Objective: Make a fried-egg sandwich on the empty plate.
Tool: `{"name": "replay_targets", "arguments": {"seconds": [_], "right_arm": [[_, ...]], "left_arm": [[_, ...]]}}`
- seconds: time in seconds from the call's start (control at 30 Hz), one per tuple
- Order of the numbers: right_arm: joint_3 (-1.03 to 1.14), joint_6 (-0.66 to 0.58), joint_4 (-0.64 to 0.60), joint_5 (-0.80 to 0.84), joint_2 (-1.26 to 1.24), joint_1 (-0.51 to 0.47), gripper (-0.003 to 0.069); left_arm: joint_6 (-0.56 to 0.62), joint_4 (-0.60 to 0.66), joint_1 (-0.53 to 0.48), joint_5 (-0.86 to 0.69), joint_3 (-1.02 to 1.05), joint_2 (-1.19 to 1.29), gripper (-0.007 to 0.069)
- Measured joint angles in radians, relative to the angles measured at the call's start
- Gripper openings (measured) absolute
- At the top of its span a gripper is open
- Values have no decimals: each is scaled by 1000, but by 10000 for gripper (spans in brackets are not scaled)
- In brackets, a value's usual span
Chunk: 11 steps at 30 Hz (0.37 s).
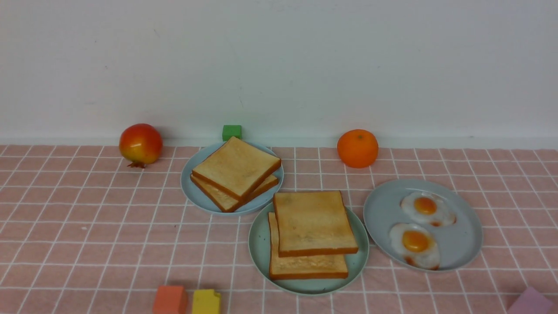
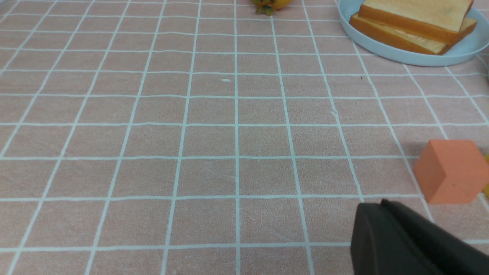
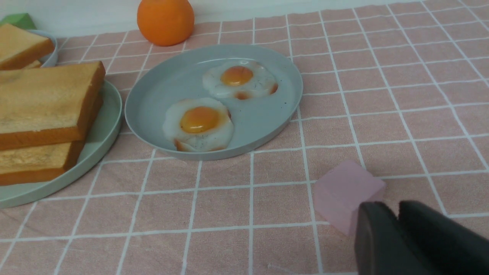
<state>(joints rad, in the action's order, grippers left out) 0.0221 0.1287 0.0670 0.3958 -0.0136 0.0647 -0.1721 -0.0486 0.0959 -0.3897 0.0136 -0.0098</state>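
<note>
Checked cloth (image 1: 87, 226): fills the lower half of the front view; carries everything else.
Egg plate (image 1: 462, 244): blue-grey, right of centre; holds two loose fried eggs (image 1: 415, 242), neither one lifted.
Empty plate (image 1: 258, 244): mint-green, lower centre of the front view; no longer bare, loaded with the stacked toast.
Toast plate (image 1: 192, 192): blue-grey, up and left of the mint one; holds the stack of plain toast (image 1: 235, 168), two slices.
Fried-egg sandwich (image 1: 311, 222): on the mint plate, lower centre; two slices, the upper set back and a little to the right of the lower; no egg white or yolk showing between them in any view.
Done, at a guess: both slices placed on the right plate; top slice resting flat.
Left, at a guess: nothing if an egg sits hidden inside; otherwise an egg to go in; cannot tell which.
Right gripper (image 3: 397, 214): out of the front view; low over the cloth just beside a pink block (image 3: 344, 191); fingers parted by a narrow slit; nothing in them.
Left gripper (image 2: 382, 214): out of the front view; near an orange block (image 2: 447, 172); fingers pressed together; holding nothing.
</note>
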Motion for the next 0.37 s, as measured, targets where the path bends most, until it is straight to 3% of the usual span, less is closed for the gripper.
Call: {"name": "replay_targets", "arguments": {"seconds": [0.37], "right_arm": [[0,1,0,0,0,0,132]], "left_arm": [[0,0,0,0,0,0,47]]}}
